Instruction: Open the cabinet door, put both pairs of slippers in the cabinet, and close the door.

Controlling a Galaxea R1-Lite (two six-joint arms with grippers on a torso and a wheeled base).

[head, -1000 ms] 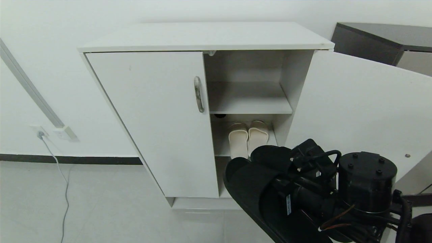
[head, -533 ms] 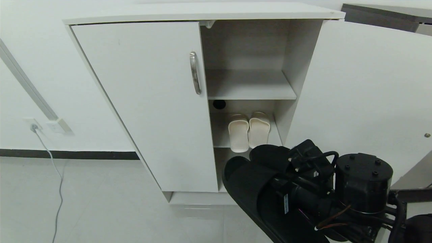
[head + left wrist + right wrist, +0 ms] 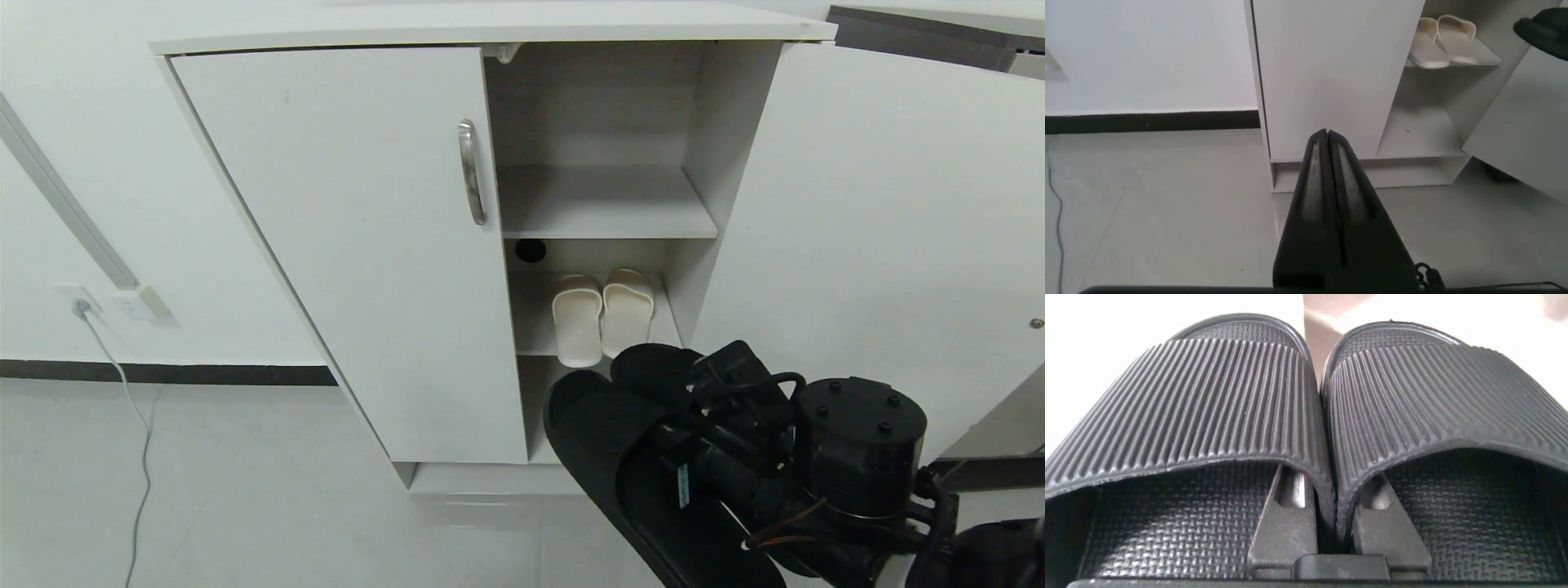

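Observation:
The white cabinet stands with its right door swung open and its left door shut. A pair of white slippers sits on the middle shelf, also seen as white slippers in the left wrist view. My right gripper is shut on a pair of black slippers, one finger inside each strap, pinching the inner sides together. In the head view the black slippers hang in front of the cabinet's lower opening. My left gripper is shut and empty, low above the floor, some way in front of the cabinet.
The bottom shelf and top shelf are bare. A wall socket with a cable sits at the left. A dark piece of furniture stands behind the open door. Grey floor lies free at the left.
The head camera has shifted, so the cabinet now sits higher in the picture. The right arm with the black slippers has shifted slightly left in the picture.

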